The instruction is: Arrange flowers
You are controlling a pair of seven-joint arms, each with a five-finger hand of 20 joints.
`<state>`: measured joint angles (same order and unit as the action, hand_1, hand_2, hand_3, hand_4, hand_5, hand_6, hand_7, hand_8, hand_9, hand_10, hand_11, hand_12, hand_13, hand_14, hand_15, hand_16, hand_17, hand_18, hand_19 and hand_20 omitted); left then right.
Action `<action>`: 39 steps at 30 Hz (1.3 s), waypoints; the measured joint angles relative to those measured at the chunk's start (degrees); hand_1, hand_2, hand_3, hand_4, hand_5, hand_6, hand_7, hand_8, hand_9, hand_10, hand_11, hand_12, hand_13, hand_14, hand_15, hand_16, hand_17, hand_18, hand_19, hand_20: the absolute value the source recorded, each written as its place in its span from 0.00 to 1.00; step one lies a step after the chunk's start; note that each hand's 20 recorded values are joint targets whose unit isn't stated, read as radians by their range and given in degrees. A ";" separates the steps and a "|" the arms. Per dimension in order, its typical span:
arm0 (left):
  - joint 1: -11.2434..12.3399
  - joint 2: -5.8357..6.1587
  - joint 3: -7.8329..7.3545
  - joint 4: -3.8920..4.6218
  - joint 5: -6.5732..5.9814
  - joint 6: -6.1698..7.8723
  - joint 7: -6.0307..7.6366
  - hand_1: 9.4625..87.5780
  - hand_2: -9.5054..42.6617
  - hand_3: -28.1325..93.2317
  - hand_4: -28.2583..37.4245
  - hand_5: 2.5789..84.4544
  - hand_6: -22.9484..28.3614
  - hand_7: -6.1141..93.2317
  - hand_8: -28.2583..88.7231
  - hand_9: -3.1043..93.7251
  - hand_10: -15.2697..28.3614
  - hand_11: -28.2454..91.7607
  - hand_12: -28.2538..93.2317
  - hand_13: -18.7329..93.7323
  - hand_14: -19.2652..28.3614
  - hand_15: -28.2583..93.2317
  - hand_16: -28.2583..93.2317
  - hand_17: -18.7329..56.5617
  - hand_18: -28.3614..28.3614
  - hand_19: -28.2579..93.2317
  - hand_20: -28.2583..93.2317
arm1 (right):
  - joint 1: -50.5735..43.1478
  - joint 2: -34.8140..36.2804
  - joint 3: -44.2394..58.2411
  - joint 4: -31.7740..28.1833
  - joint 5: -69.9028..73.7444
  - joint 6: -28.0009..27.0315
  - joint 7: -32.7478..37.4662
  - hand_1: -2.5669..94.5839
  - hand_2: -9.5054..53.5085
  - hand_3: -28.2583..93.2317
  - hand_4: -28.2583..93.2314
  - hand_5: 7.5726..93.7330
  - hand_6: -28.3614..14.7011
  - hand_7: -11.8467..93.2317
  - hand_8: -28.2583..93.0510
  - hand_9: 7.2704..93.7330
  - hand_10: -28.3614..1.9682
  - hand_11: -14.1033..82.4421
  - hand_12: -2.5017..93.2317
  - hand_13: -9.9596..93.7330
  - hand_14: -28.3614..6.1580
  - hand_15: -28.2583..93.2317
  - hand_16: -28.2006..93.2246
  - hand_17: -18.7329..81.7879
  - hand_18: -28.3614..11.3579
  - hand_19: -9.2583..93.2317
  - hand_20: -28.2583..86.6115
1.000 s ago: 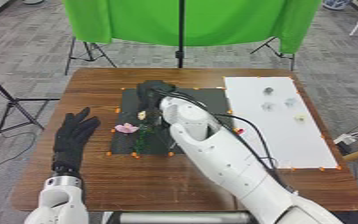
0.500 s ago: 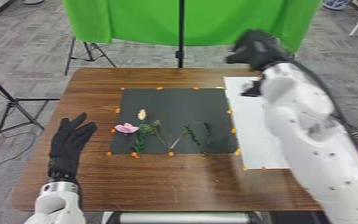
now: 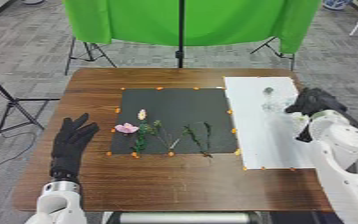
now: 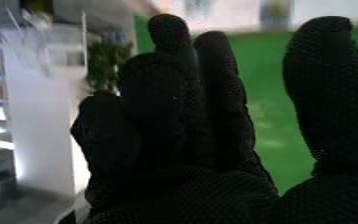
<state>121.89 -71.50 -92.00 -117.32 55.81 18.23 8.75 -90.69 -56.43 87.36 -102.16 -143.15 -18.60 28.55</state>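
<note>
My right hand (image 3: 316,103) is over the right edge of the white sheet (image 3: 262,135), close to the flower pieces there. In the right wrist view my right hand (image 4: 180,105) has its fingers extended and its thumb apart, holding nothing. On the dark mat (image 3: 182,102) lie a pink flower (image 3: 127,128), a pale flower spike (image 3: 142,114) and several green stems (image 3: 193,136). A grey-green piece (image 3: 268,90) and pale pieces (image 3: 271,107) rest on the white sheet. My left hand (image 3: 71,142) hovers open above the table left of the mat.
Small orange markers edge the mat and the sheet on the brown table (image 3: 158,185). Behind the table hangs a green cloth (image 3: 238,25) with a black stand (image 3: 180,52) in front of it.
My right arm has swung from over the mat across to the right, then nearer along the white sheet. The mat's flowers and stems are uncovered. My left hand has shifted only slightly.
</note>
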 measured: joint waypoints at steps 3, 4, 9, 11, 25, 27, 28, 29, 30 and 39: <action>0.07 -0.02 0.00 -0.06 0.00 0.00 -0.20 0.13 0.54 0.71 0.00 0.51 0.52 0.17 0.17 0.54 0.66 0.40 0.33 0.52 0.73 0.36 0.25 0.37 0.72 0.35 0.45 | -1.70 -0.18 0.38 0.78 -0.02 -0.55 -0.02 0.36 0.00 0.74 0.13 0.60 0.61 0.21 0.18 0.68 0.34 0.34 0.29 0.82 0.54 0.77 0.51 0.71 0.30 1.00 0.72; 0.09 -0.02 0.00 -0.07 0.00 0.00 -0.24 0.13 0.54 0.72 0.00 0.51 0.52 0.17 0.18 0.54 0.66 0.40 0.33 0.52 0.73 0.36 0.25 0.37 0.72 0.35 0.45 | -2.04 -0.24 0.39 1.14 -0.19 -0.73 -0.02 0.37 0.00 0.74 0.13 0.60 0.61 0.21 0.18 0.68 0.34 0.34 0.29 0.82 0.54 0.77 0.51 0.71 0.30 1.00 0.72; 0.22 -0.03 0.01 -0.17 0.00 0.00 -0.37 0.13 0.55 0.71 0.00 0.51 0.52 0.17 0.18 0.54 0.66 0.40 0.33 0.52 0.73 0.36 0.25 0.37 0.72 0.35 0.45 | -3.05 -0.80 0.46 2.62 -3.19 -1.17 -0.06 0.50 0.00 0.76 0.11 0.62 0.62 0.24 0.18 0.72 0.39 0.37 0.29 0.84 0.61 0.78 0.50 0.74 0.35 1.00 0.71; 0.31 -0.03 0.01 -0.25 0.00 0.02 -0.41 0.13 0.55 0.71 0.00 0.51 0.52 0.17 0.17 0.54 0.66 0.40 0.33 0.52 0.73 0.36 0.25 0.37 0.72 0.35 0.45 | -3.10 -0.93 0.53 2.82 -3.68 -0.31 -0.06 0.53 0.00 0.76 0.10 0.65 0.62 0.26 0.17 0.75 0.44 0.37 0.31 0.86 0.64 0.77 0.50 0.75 0.37 1.00 0.71; 0.52 -0.04 -0.07 -0.35 0.02 0.03 -0.55 0.13 0.55 0.71 0.00 0.51 0.52 0.17 0.18 0.54 0.66 0.40 0.33 0.52 0.73 0.36 0.25 0.37 0.72 0.35 0.45 | -4.68 -0.47 1.11 0.44 9.37 7.10 -0.40 0.57 0.00 0.73 0.11 0.66 0.63 0.26 0.24 0.80 0.50 0.31 0.38 0.87 0.67 0.77 0.51 0.76 0.39 1.00 0.72; 0.49 -0.04 -0.04 -0.34 0.02 0.05 -0.54 0.13 0.55 0.71 0.00 0.51 0.52 0.17 0.17 0.54 0.66 0.40 0.33 0.52 0.73 0.36 0.25 0.37 0.72 0.35 0.45 | -4.62 -0.16 1.11 -0.75 10.73 7.15 -0.62 0.57 0.00 0.73 0.11 0.66 0.63 0.26 0.24 0.80 0.49 0.31 0.38 0.87 0.67 0.76 0.51 0.76 0.39 1.00 0.72; 0.47 -0.04 -0.02 -0.34 0.02 0.05 -0.54 0.14 0.55 0.71 0.00 0.51 0.52 0.17 0.17 0.54 0.66 0.40 0.33 0.52 0.73 0.36 0.25 0.37 0.72 0.35 0.45 | -4.52 0.00 1.12 -1.26 11.05 7.24 -0.73 0.57 0.00 0.74 0.11 0.66 0.63 0.26 0.24 0.80 0.49 0.32 0.38 0.87 0.67 0.76 0.51 0.76 0.39 1.00 0.72; 0.46 -0.07 -0.02 -0.33 0.02 0.05 -0.53 0.14 0.55 0.71 0.00 0.51 0.52 0.17 0.17 0.54 0.66 0.40 0.33 0.52 0.73 0.36 0.25 0.37 0.72 0.35 0.45 | -4.36 0.14 1.15 -1.72 11.28 7.45 -0.83 0.57 0.00 0.74 0.11 0.66 0.63 0.26 0.25 0.80 0.49 0.32 0.38 0.87 0.68 0.76 0.51 0.76 0.39 1.00 0.72; 0.45 -0.12 -0.02 -0.33 0.02 0.06 -0.52 0.14 0.55 0.71 0.00 0.51 0.52 0.17 0.17 0.54 0.66 0.40 0.33 0.52 0.73 0.36 0.25 0.37 0.72 0.35 0.45 | -4.11 0.27 1.20 -2.06 11.42 7.76 -0.97 0.56 0.00 0.74 0.11 0.66 0.63 0.26 0.25 0.80 0.49 0.32 0.38 0.87 0.68 0.76 0.51 0.76 0.39 1.00 0.72; 0.46 -0.15 -0.02 -0.32 0.00 0.11 -0.45 0.14 0.54 0.71 0.00 0.51 0.52 0.17 0.18 0.54 0.66 0.40 0.33 0.52 0.72 0.36 0.25 0.37 0.72 0.35 0.45 | -0.35 1.19 2.12 -0.77 7.95 10.64 -1.89 0.50 0.00 0.77 0.12 0.65 0.64 0.26 0.19 0.76 0.45 0.37 0.30 0.86 0.65 0.77 0.51 0.75 0.38 1.00 0.73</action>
<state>122.35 -71.65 -92.02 -117.65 55.81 18.33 8.30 -91.04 -55.24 89.48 -102.93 -135.20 -7.96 26.66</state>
